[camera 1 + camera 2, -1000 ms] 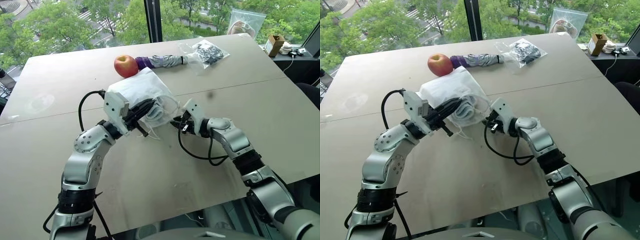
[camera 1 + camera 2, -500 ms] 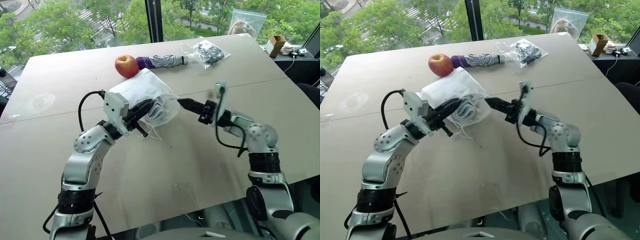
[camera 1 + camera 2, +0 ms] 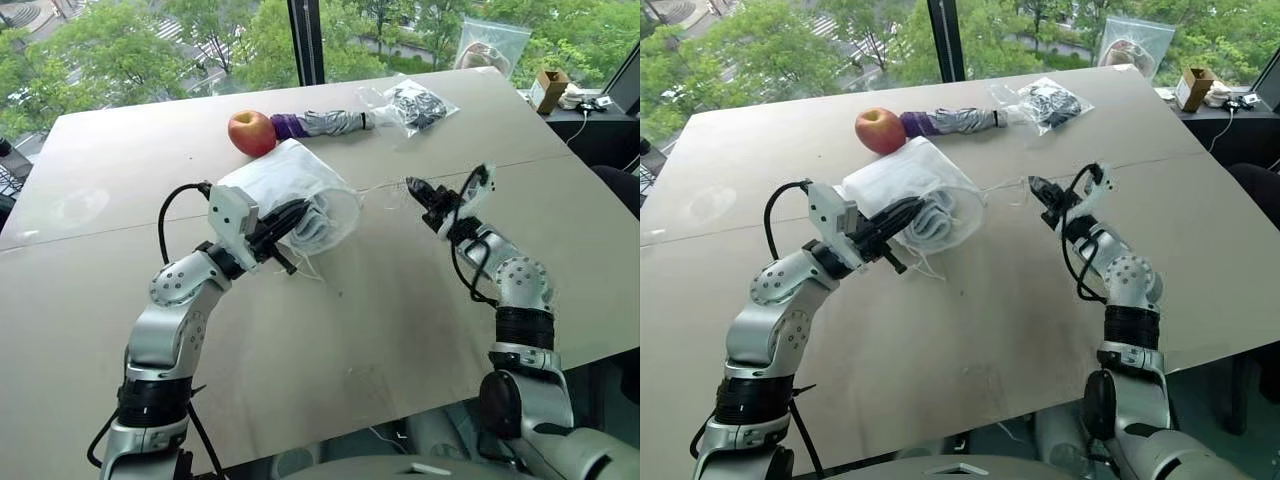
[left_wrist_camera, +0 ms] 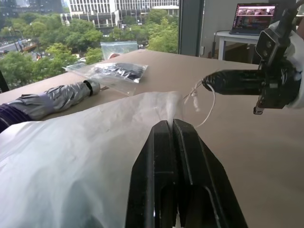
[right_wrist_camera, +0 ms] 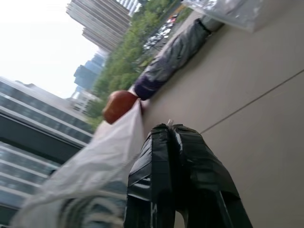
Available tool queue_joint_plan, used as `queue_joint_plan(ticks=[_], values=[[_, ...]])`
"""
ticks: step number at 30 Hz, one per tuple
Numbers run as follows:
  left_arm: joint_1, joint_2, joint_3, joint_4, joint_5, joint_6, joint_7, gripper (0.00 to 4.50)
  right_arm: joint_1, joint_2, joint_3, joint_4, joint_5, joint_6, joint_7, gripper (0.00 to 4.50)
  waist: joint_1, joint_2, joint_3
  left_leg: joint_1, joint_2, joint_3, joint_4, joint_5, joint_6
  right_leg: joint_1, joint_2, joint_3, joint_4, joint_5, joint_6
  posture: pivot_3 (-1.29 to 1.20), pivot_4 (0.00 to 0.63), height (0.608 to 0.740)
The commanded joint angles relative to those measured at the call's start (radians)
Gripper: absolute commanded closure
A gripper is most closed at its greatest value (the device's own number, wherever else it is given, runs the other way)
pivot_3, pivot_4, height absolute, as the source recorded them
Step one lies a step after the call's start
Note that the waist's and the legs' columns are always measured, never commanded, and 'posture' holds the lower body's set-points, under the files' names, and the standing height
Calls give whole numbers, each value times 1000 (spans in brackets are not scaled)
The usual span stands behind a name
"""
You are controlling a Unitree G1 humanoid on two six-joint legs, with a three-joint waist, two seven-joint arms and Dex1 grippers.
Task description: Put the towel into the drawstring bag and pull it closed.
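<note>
Drawstring bag (image 3: 285, 190) sits centre-left of the frame on the tan bench (image 3: 400, 320), lifted off the surface at its near end, mouth facing right. Towel (image 3: 312, 225) is inside the bag, pale blue folds visible through the thin fabric at the mouth.

Left gripper (image 3: 292, 268), fingers (image 4: 173, 142) pressed together on the bag's white fabric near its mouth edge. Left arm comes up from lower left of the frame.

Right gripper (image 3: 412, 187) at centre-right, apart from the bag, fingers pinched together on the thin white cord (image 3: 380, 188). Cord runs roughly level from the bag mouth to the fingertips; the left wrist view shows a small knotted loop (image 4: 197, 97) hanging at the black tips.

Red apple (image 3: 252, 132) touches the far edge of the bag, upper centre-left. Folded umbrella (image 3: 325, 123), grey with a purple handle end, lies just right of the apple. Clear plastic bag with dark contents (image 3: 415, 103) lies at the umbrella's right end. Clear zip bag (image 3: 490, 45) stands upright at the far bench edge, upper right, against the window. Small cardboard box (image 3: 549, 90) on a side surface at far right. Trees outside fill the top of the frame.
</note>
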Motion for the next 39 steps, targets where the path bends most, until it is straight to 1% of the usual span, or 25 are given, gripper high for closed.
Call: queue_joint_plan(ticks=[1, 3, 6, 8, 11, 14, 18, 20, 21, 25, 28, 29, 30, 32, 33, 34, 36, 39], values=[[-13, -4, 3, -8, 3, -28, 1, 4500, 2, -46, 109, -11, -174, -176, 59, 4469, -4, 0, 0, 0, 0, 0, 0, 0, 0, 0, 0, 0, 0, 0, 0, 0, 150, 740], [-11, -8, 4, -9, 6, -31, 2, 4500, 9, -113, 226, 22, -363, -309, 59, 4469, -10, 0, 0, 0, 0, 0, 0, 0, 0, -1, 0, 1, 0, 0, 0, 0, 150, 740], [-6, -14, 4, -11, 10, -36, 5, 4500, -15, -201, 355, 115, -611, -482, -6, 4469, -13, 0, 0, 0, 0, 1, 0, 0, 0, -1, 0, 1, 0, 0, 0, 0, 150, 740], [-3, -17, 4, -14, 13, -38, 6, 4500, -35, -215, 383, 155, -691, -536, -55, 4469, -15, 0, 0, 0, 0, 1, 0, 0, 0, -1, 0, 1, 0, 0, 0, 0, 150, 740], [4, -22, 3, -20, 16, -39, 9, 4500, -72, -206, 393, 193, -778, -562, -149, 4469, -20, 0, 0, 0, 0, 1, 0, 0, -1, -1, 0, 2, 0, 0, 0, 0, 150, 740], [9, -23, 6, -24, 16, -39, 10, 4500, -92, -176, 371, 218, -824, -540, -253, 4469, -20, 0, 0, 0, 0, 2, 0, 0, -1, -2, 0, 3, 1, 0, 0, 0, 150, 740], [13, -27, 12, -29, 11, -29, 22, 4500, -97, -115, 287, 229, -790, -496, -374, 4469, -18, -1, 0, 0, 0, 1, 0, 1, -1, -2, 0, 3, 0, 0, 0, 0, 150, 740], [9, -49, 28, -40, -59, 9, 18, 4500, -99, -95, 260, 222, -776, -498, -405, 4469, -16, -1, 0, -1, 0, 1, 0, 1, -1, -2, 0, 3, 0, 0, 0, 0, 150, 740], [5, -52, 32, -43, -71, 3, 11, 4500, -99, -87, 252, 211, -773, -502, -413, 4469, -15, -1, 0, -1, 0, 1, 0, 1, -1, -2, 0, 4, 0, 0, 0, 0, 150, 740], [-17, -21, 3, -17, -30, -32, -25, 4500, -85, -48, 242, 136, -774, -513, -440, 4469, -19, -1, 0, 0, 0, 1, 0, 0, -1, -2, 0, 5, 0, 0, 0, 0, 150, 740], [-26, -11, -3, -10, -33, -35, -49, 3676, -60, -20, 243, 87, -771, -507, -442, 4500, -20, -1, 0, 0, 0, 1, -1, 0, -1, -3, 0, 5, 1, 0, 0, 0, 150, 740], [-26, -9, -2, -9, -35, -31, -52, 3298, -53, -14, 242, 77, -771, -502, -441, 4500, -20, 0, 0, 0, 0, 1, -1, 0, -1, -3, 1, 5, 1, 0, 0, 0, 150, 740], [-24, -10, 10, -4, -22, -40, -35, 2787, -43, -7, 243, 62, -769, -496, -437, 4500, -20, 0, 0, 0, 0, 1, -1, 0, -1, -3, 1, 5, 1, 0, 0, 0, 150, 740], [-17, -10, 52, 0, -25, -51, -11, 1942, -28, 5, 246, 36, -767, -485, -429, 4500, -19, 0, 0, 0, 0, 1, -1, 0, -1, -3, 1, 5, 1, 0, 0, 0, 150, 740], [-11, -9, 77, -4, -39, -53, -7, 1304, -21, 10, 246, 23, -766, -478, -425, 4500, -20, 0, 0, 0, 0, 1, -1, 0, -1, -3, 0, 5, 1, 0, 0, 0, 150, 740], [-3, -7, 106, -14, -65, -49, -5, 1047, -16, 15, 246, 13, -764, -473, -421, 4500, -20, 0, 0, 0, 0, 1, -1, 0, -1, -3, 0, 6, 1, 0, 0, 0, 150, 740], [20, -1, 155, -46, -123, -22, -9, 1047, -9, 22, 245, 0, -763, -463, -417, 4500, -22, 0, 0, 0, 0, 0, -1, 0, -1, -3, 0, 6, 1, 0, 0, 0, 150, 740], [89, 29, 186, -101, -173, 20, -29, 1047, -5, 29, 241, -7, -759, -451, -417, 4500, -22, 0, 0, 1, 1, 0, -1, 0, -1, -3, 1, 7, 1, 0, 0, 0, 150, 740]])
